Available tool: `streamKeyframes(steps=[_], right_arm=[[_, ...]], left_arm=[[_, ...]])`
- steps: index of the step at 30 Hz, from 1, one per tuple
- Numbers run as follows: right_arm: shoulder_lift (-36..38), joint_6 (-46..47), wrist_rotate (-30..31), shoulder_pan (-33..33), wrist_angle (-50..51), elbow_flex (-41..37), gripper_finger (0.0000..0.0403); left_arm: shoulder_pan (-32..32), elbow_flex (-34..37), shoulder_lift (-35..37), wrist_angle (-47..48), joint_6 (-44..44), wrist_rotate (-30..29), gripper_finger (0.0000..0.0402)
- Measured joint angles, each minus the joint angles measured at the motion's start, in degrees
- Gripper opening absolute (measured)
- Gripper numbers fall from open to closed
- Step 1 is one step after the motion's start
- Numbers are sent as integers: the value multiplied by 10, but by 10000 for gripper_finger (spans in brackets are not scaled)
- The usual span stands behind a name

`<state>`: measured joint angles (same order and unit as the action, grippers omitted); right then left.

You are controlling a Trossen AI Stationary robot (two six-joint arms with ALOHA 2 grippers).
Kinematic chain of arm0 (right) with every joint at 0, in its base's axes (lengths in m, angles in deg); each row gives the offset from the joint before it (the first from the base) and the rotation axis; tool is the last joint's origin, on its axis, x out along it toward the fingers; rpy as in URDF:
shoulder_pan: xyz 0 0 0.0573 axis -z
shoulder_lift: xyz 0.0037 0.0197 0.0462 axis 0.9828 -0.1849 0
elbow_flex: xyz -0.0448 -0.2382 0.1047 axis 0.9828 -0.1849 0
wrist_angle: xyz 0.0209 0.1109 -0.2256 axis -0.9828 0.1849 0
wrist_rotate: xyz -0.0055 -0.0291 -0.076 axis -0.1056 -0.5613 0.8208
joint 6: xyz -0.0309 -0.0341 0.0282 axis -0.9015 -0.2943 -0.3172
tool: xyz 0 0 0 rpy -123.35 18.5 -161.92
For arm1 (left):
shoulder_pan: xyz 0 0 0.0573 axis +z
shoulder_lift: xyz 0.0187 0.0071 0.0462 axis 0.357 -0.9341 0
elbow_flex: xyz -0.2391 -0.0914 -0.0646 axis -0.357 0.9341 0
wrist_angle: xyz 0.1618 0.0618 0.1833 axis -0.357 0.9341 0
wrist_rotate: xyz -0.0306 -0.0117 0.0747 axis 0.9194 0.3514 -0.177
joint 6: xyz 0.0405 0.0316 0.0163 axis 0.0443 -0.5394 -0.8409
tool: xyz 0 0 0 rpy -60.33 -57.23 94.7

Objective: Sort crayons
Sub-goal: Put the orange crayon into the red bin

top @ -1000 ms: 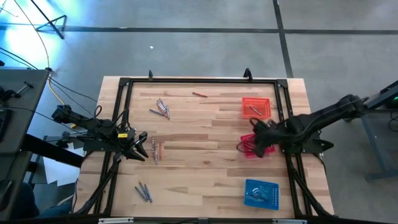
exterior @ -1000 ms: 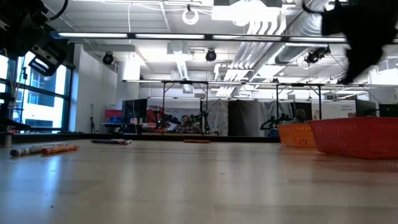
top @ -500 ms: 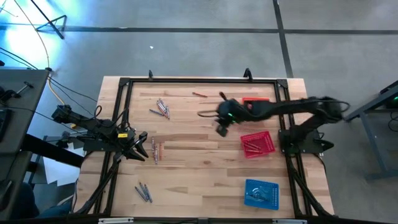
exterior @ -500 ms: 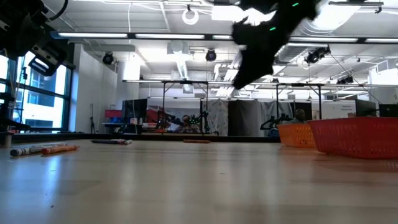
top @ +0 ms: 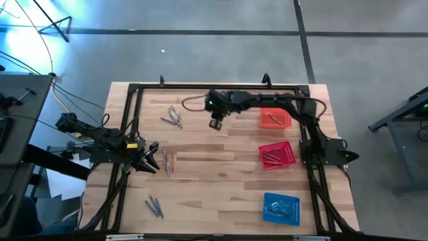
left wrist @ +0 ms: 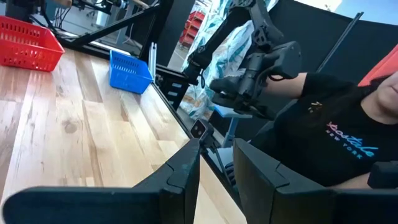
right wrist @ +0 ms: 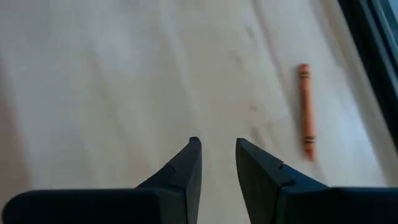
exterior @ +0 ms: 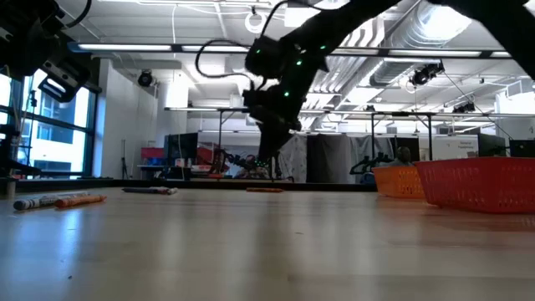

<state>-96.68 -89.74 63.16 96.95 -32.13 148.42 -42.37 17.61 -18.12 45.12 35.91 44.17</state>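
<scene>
Bench (top: pixel 221 181): light wooden top with a dark frame along its edges, filling the centre of the high view.
Right pincer (top: pixel 215 123): reaches on its arm from the right edge to the upper centre of the high view, above bare wood. Its fingers (right wrist: pixel 186 168) stand apart with a narrow gap and nothing between them.
Left pincer (top: pixel 155 163): at the left edge of the bench, left of centre in the high view, raised and waiting. Its fingers (left wrist: pixel 183 177) stand slightly apart, empty.
Orange crayon (right wrist: pixel 305 111): lies flat on the wood, right of centre in the right wrist view, well clear of the right pincer's tips. It is hidden beneath the right arm in the high view, by the far frame bar.
Grey crayons, upper group (top: pixel 174 116): loose cluster in the upper left part of the bench, left of the right pincer.
Crayons by left pincer (top: pixel 167 161): two grey sticks and an orange one side by side, just beside the left pincer's tips.
Grey crayons, lower group (top: pixel 154 206): small bunch at the lower left of the bench.
Orange basket (top: pixel 275 118): upper right of the bench, a stick inside.
Red basket (top: pixel 277 154): right of centre, below the orange one, reddish sticks inside.
Blue basket (top: pixel 281 207): lower right, contents too small to tell.
Person (left wrist: pixel 336 137): dark shirt, at the right of the left wrist view, beyond the bench.
</scene>
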Motion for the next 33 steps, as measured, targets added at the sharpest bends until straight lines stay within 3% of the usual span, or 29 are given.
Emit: streamKeyframes(steps=[7, 11, 16, 33], right_arm=[[-72, -1, -27, 51, 130, 153, 91], [-105, -49, -63, 75, 175, 194, 91], [-141, -100, -100, 95, 187, 214, 91], [-158, -318, -84, 131, 185, 220, 91]], left_arm=[[0, 0, 0, 0, 0, 0, 86], [0, 0, 0, 0, 0, 0, 86], [0, 0, 0, 0, 0, 0, 86], [0, 0, 0, 0, 0, 0, 86]])
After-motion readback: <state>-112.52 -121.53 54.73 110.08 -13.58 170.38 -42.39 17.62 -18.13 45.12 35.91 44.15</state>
